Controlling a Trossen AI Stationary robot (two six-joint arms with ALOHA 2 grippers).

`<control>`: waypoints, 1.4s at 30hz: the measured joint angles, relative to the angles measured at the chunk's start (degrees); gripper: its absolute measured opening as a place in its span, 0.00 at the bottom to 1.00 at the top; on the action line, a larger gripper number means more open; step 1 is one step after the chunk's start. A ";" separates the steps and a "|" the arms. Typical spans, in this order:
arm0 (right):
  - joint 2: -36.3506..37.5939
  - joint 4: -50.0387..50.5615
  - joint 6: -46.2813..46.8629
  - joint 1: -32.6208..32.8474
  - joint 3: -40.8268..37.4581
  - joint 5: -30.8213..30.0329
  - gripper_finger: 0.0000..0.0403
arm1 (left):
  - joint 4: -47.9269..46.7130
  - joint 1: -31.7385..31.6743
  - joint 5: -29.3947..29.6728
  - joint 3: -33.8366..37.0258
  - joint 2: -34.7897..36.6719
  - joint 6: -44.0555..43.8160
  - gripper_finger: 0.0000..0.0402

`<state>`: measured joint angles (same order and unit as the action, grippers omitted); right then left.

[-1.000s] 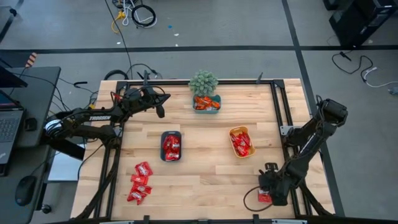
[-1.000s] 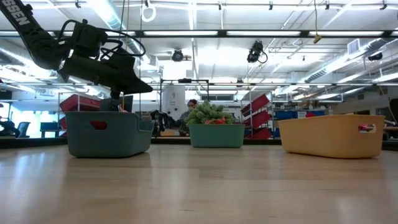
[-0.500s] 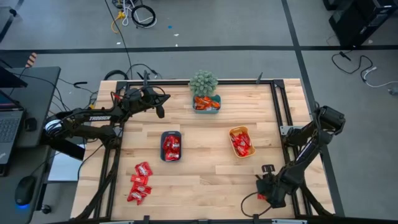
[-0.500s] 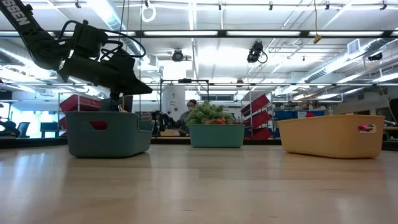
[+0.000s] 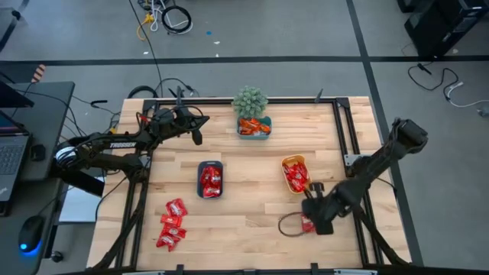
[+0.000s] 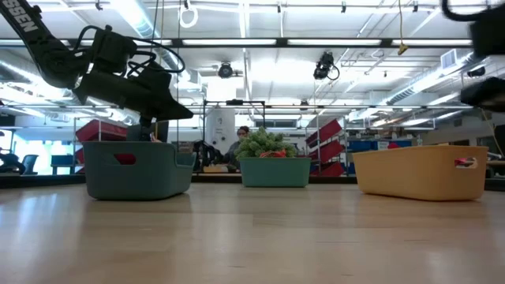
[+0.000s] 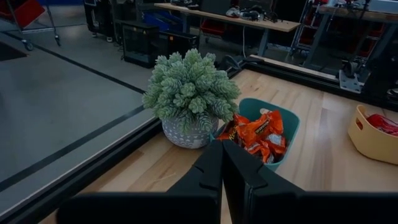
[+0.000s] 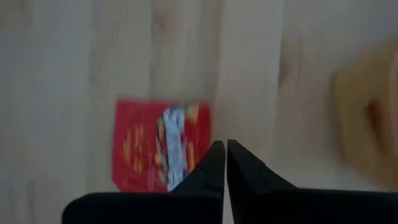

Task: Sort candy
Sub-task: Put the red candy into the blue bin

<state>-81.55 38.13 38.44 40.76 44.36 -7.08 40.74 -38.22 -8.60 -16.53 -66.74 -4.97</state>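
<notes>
- The right gripper [image 5: 306, 222] hangs over the table's near right part, just in front of the yellow tray [image 5: 296, 174]. Its fingers [image 8: 214, 163] are pressed together, empty.
- A red candy packet [image 8: 160, 144] lies flat on the wood beside those fingertips.
- Loose red candy [image 5: 172, 223] sits at the near left; more fills the blue tray [image 5: 210, 179].
- The left gripper [image 5: 196, 134] waits, pinched closed, at the far left, near the potted plant [image 5: 250, 101] and teal tray [image 5: 254, 127] of orange candy.
</notes>
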 joint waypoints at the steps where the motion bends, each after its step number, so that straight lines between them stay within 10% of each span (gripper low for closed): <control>1: 1.17 -1.00 -1.87 -1.42 0.00 0.14 0.01 | 0.02 0.00 0.00 0.00 0.00 0.00 0.03; 10: 4.89 -3.15 -4.98 -7.67 1.79 7.66 0.05 | 0.02 0.02 0.00 0.00 0.00 0.04 0.03; 25: -11.04 -4.99 -4.99 2.50 2.24 7.73 0.57 | -0.03 0.02 0.00 0.00 0.00 0.22 0.03; 29: -13.16 -4.55 -5.92 3.16 2.38 6.98 0.51 | -0.03 0.02 -0.01 0.00 0.00 0.21 0.03; 37: -7.95 -3.10 -8.50 -0.95 1.74 7.24 0.04 | -0.03 0.02 -0.01 0.00 0.00 0.21 0.03; 42: -4.03 -3.41 -9.82 -4.92 1.79 7.00 0.02 | -0.03 0.02 -0.02 0.00 0.00 0.20 0.03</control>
<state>-85.59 34.72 28.62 35.84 46.15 -0.08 40.71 -38.20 -8.62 -16.53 -66.74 -4.77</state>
